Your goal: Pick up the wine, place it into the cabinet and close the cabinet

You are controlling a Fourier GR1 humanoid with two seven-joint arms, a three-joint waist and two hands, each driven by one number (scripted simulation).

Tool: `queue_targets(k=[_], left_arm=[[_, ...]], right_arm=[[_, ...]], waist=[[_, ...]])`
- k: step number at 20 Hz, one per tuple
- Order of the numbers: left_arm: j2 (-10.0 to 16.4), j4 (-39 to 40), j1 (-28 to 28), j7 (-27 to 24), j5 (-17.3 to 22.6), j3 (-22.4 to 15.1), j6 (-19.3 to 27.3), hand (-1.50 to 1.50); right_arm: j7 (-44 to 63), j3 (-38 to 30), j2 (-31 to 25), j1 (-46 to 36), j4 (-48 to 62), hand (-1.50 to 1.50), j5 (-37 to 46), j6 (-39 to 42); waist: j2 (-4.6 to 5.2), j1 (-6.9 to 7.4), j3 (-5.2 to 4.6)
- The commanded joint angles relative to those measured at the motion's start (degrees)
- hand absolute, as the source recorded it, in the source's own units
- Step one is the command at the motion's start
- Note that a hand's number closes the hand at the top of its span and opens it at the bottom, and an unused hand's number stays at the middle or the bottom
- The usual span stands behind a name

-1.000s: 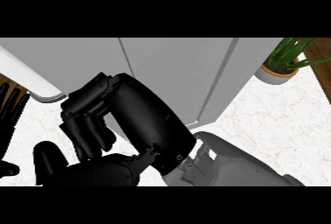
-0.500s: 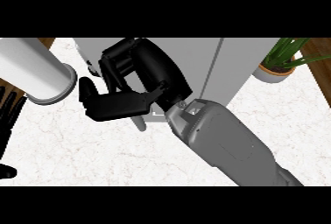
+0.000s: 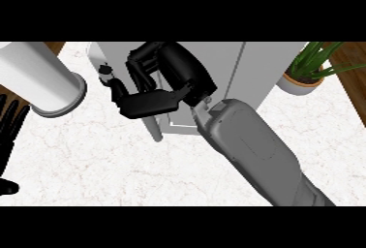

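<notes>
Nearest you, the right forearm climbs on a slant from the lower edge across the counter. That angle looks chosen to bring its hand up to the cabinet's front and not its side. At the far left edge your left hand rests with straight fingers, out of the way of the reach.

Further in, the right hand sits over the cabinet, its thumb side turned up to you and its palm facing left. Below it a narrow pale slab juts toward you. I take this for the door, edge-on and standing out, which would leave the opening free for loading.

How far that hand is open you cannot tell from here, since its own bulk hides the inside of it, and whether it holds anything is hidden too. The wine shows nowhere: not on the counter, not plainly in the hand. By my judgement it is either covered by the right hand or already inside. Treat the placing as unconfirmed and the closing as yet to do.

Beyond, a white cylinder stands left of the cabinet and a plant right of it, both apart from the arm.
</notes>
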Motion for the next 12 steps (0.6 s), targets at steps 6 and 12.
queue_targets(k=[6, 12], left_arm=[[-0.7, -0.7, -2.9, 2.4, -0.3, -0.8, 1.4, -1.50], [-0.3, -2.4, -1.7, 2.5, -0.1, -0.7, -0.2, -1.50]], right_arm=[[-5.8, -5.4, -4.1, -0.3, 11.3, 1.50, 2.3, 2.2], [-6.5, -6.9, -3.9, -2.9, 13.3, 1.50, 2.5, 2.4]], waist=[[2.02, -0.19, 0.42], [2.00, 0.58, 0.39]])
